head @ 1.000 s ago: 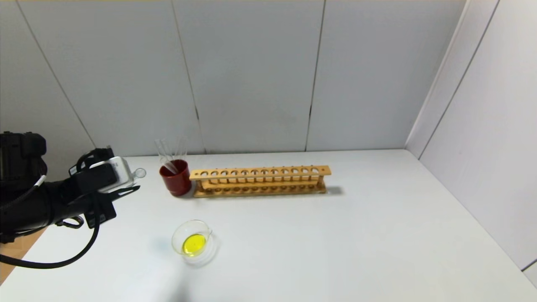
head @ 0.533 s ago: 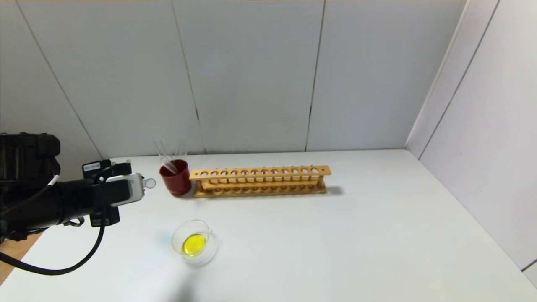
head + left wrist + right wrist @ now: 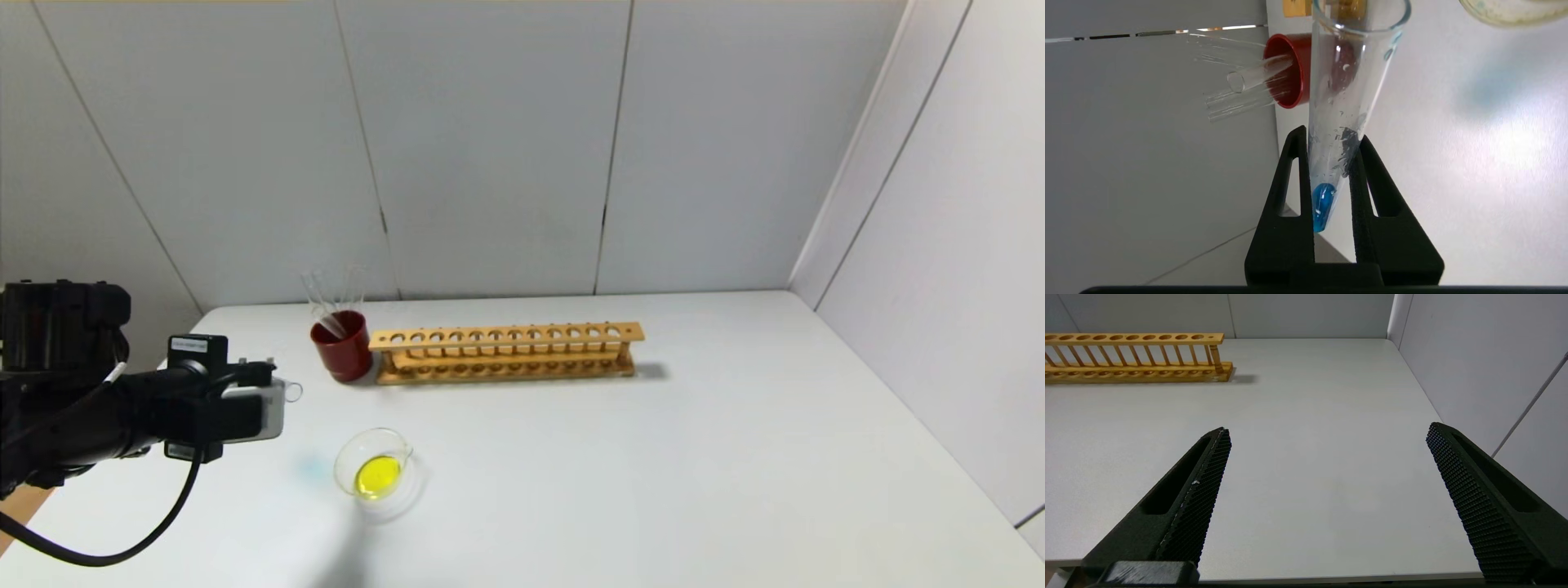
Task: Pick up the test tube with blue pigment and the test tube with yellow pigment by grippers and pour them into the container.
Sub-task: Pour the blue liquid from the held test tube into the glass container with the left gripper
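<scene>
My left gripper (image 3: 263, 408) is shut on the test tube with blue pigment (image 3: 1347, 81) and holds it nearly level above the table. The tube's open mouth (image 3: 292, 392) points toward the rack side, left of and behind the container. A small blob of blue liquid (image 3: 1322, 204) sits at the tube's closed end between the fingers (image 3: 1290, 171). The container (image 3: 374, 469), a low clear glass dish, holds yellow liquid; its rim shows in the left wrist view (image 3: 1506, 12). No tube with yellow pigment shows. My right gripper (image 3: 1327, 430) is open and empty, out of the head view.
A dark red cup (image 3: 341, 345) holding plain clear tubes (image 3: 322, 306) stands behind the container. An empty wooden tube rack (image 3: 506, 351) stretches to its right. A faint bluish patch (image 3: 310, 467) lies on the white table (image 3: 653, 474) left of the container.
My left arm has come down a little while its wrist rolled. The tube's mouth has dropped lower and nearer the container. The container, cup and rack have not moved.
</scene>
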`<state>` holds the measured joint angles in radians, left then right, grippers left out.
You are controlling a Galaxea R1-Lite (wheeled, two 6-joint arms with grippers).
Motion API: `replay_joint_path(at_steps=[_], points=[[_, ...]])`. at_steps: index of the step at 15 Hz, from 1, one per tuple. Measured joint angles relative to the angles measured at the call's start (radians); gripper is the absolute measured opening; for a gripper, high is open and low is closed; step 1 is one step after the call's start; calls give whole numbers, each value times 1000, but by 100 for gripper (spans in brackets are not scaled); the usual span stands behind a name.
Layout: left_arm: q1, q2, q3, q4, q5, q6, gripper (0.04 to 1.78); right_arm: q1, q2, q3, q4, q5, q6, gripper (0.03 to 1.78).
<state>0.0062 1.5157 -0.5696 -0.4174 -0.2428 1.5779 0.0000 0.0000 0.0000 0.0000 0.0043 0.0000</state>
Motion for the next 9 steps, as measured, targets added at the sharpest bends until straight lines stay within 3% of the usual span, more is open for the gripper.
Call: replay_joint_path(at_steps=[6,9], points=[[-37,40,30,-10,25,17,31,0,0,0,0,0,0,175],[-41,81,30,-81,34,61,31,0,0,0,0,0,0,175]])
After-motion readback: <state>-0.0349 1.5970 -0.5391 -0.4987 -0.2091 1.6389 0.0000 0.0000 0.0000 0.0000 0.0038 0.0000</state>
